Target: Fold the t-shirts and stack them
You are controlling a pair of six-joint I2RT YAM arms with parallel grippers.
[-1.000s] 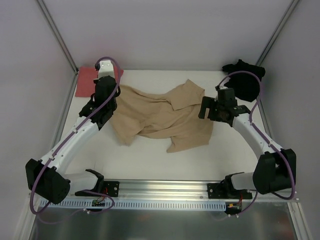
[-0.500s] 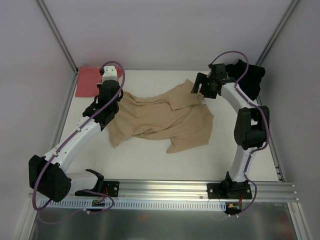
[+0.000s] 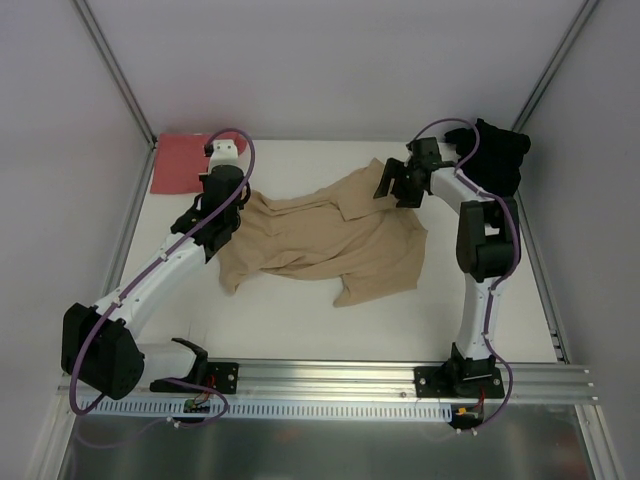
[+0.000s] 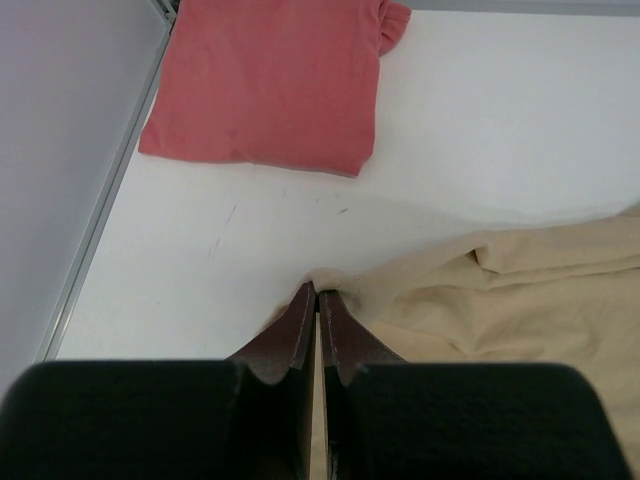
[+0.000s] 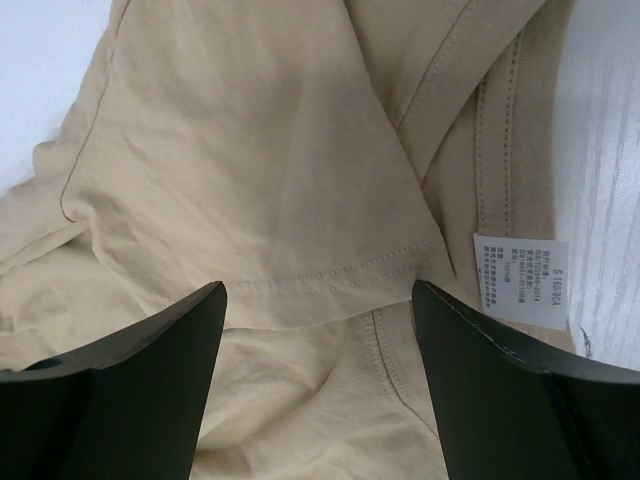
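The tan t-shirt [image 3: 320, 240] lies crumpled and unfolded in the middle of the white surface [image 3: 300, 320], spread wider left to right than near to far, with 1 flap reaching toward the near edge. The left tool [image 4: 317, 300] stands at the shirt's left edge with its 2 fingers pressed together. In the left wrist view the cloth rises into a small peak right at the fingertips, so the tool is clamped on that edge of the tan shirt.

The right tool [image 5: 318, 290] is over the far right part of the same shirt, its 2 fingers wide apart and gripping nothing. In the right wrist view, a stitched hem crosses the gap between the fingers. A white printed label [image 5: 520, 282] shows beside the right finger, next to a ribbed seam. Whether the fingertips touch the cloth I cannot tell.

The salmon-red t-shirt [image 3: 180, 165] lies flat and folded in the far left corner of the surface, just beyond the left tool and apart from the tan shirt. The black t-shirt [image 3: 497, 158] sits bunched in the far right corner, behind the right arm.
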